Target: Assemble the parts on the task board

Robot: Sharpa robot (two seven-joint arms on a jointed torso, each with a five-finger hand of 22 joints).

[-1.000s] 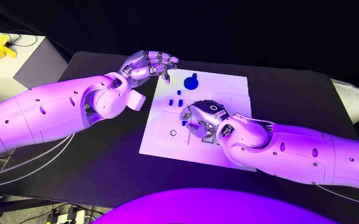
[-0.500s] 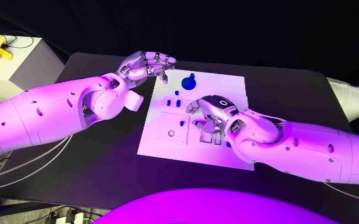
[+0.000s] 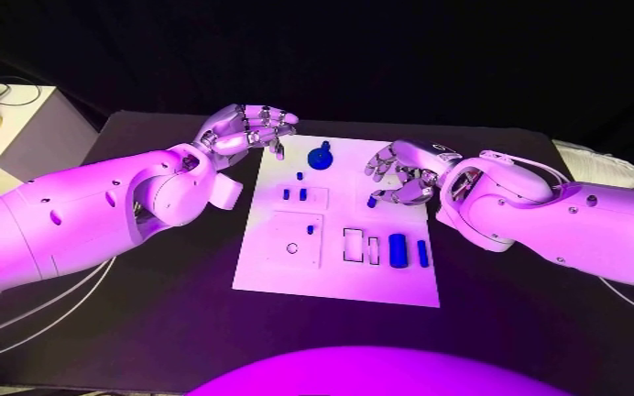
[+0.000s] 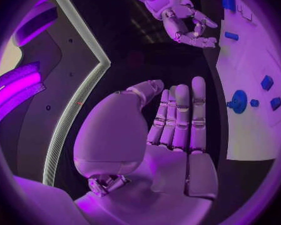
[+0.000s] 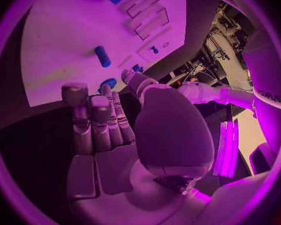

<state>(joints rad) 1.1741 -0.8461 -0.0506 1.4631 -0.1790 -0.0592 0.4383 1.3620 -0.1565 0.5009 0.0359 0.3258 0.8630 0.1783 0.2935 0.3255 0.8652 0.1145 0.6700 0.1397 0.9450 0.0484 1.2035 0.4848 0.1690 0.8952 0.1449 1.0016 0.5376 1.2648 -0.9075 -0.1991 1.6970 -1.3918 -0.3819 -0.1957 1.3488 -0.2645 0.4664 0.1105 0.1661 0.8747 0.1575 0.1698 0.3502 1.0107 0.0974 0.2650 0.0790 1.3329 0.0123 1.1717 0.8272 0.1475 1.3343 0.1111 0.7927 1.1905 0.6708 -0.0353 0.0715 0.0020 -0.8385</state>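
In the middle of the black table [image 3: 158, 323] we find the task board [image 3: 346, 279], a white rectangular plate lying flat between the two arms. Its surface carries several outlined recesses: a square panel with a small ring on the robot's left half, and narrow rectangular slots beside it. The parts are small blue pieces. A round blue disc with a raised knob [image 3: 322, 154] sits near the far edge. Two short blue pegs [image 3: 295, 193] stand side by side below it. A tiny blue piece [image 3: 311, 229] lies on the square panel. Two longer blue bars [image 3: 409, 252] lie upright in the picture, next to the slots, close together but apart. One more small blue piece [image 3: 373, 202] lies just under the right hand's fingers; we cannot tell whether they touch.

The left hand [image 3: 247, 128] hovers at the board's far left corner, fingers curled inward with nothing in them. The right hand [image 3: 409, 173] hangs over the board's far right part, fingers bent down and slightly apart, holding nothing we can see.
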